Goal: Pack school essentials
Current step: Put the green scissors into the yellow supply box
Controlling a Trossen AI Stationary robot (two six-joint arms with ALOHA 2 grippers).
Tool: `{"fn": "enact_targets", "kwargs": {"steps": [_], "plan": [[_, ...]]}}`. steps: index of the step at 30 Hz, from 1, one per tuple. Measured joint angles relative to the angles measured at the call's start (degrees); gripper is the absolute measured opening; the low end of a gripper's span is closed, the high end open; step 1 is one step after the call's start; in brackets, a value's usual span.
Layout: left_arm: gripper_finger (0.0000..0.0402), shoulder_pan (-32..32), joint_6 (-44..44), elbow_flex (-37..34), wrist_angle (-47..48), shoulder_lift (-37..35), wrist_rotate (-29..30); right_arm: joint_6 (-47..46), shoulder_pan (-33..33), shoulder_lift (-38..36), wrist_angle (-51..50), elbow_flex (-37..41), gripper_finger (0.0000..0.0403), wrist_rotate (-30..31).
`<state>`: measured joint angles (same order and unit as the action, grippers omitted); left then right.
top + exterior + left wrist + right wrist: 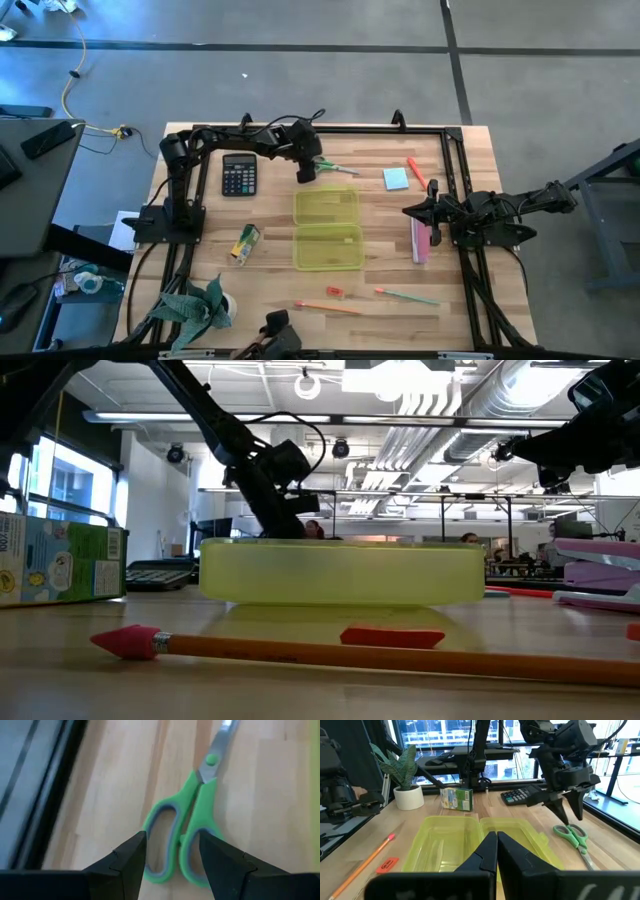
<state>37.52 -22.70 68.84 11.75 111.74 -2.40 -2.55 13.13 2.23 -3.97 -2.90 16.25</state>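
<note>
The left claw (304, 172) is hovering right over the green-handled scissors (335, 166) at the far side of the bench (270, 275), its fingers (127, 862) standing apart and straddling the handle loops without clamping anything. The scissors are lying flat on the wood, just beyond the far edge of the open yellow-green case (327, 228), blades pointing right.

The right claw (425, 213) is waiting at the right side of the bench, fingers pressed together and holding nothing, sitting just above the pink stapler (420, 240).

The rest of the kit is lying scattered. The blue sticky-note pad (395, 178) and the red marker (416, 171) are sitting far right, near each other. The small green-yellow pack (245, 244) is lying left of the case. Along the near edge, the orange pencil (328, 307), the tiny red piece (334, 292) and the green pencil (407, 296) are resting apart from one another. A calculator (239, 174) is sitting far left, and a potted plant (205, 305) is standing at the near left corner.
</note>
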Motion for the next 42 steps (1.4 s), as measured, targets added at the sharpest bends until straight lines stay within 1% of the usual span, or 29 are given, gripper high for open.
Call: {"fn": "enact_targets", "kwargs": {"steps": [8, 14, 18, 26, 29, 37, 39, 42], "plan": [[0.0172, 0.0, 0.0, 0.0, 0.4, 0.3, -0.4, 0.0, 0.0, 0.0, 0.0, 0.0, 0.0000, 0.0], [0.0172, 0.0, -0.4, 0.0, 0.4, 3.2, -0.2, 0.0, 0.0, 0.0, 0.0, 0.0, 0.0000, 0.0], [0.0172, 0.0, -0.5, 0.1, -1.6, 4.6, 0.0, 0.0, 0.0, 0.0, 0.0, 0.0, 0.0000, 0.0], [0.0167, -0.1, 0.2, 0.2, -1.4, 4.8, 1.3, 0.0, 0.0, 0.0, 0.0, 0.0, 0.0000, 0.0], [0.0146, -0.2, 0.2, 0.2, -1.0, 4.8, 1.7, 0.0, 0.0, 0.0, 0.0, 0.0, 0.0000, 0.0], [0.0053, -1.3, 0.5, 0.2, -0.1, 4.5, 3.0, 0.0, 0.0, 0.0, 0.0, 0.0, 0.0000, 0.0], [0.0037, -1.3, 0.6, 0.2, 0.1, 4.4, 3.6, 0.0, 0.0, 0.0, 0.0, 0.0, 0.0000, 0.0], [0.0028, -1.2, 1.0, 0.1, 0.0, 4.6, 3.7, 0.0, 0.0, 0.0, 0.0, 0.0, 0.0000, 0.0]]}}
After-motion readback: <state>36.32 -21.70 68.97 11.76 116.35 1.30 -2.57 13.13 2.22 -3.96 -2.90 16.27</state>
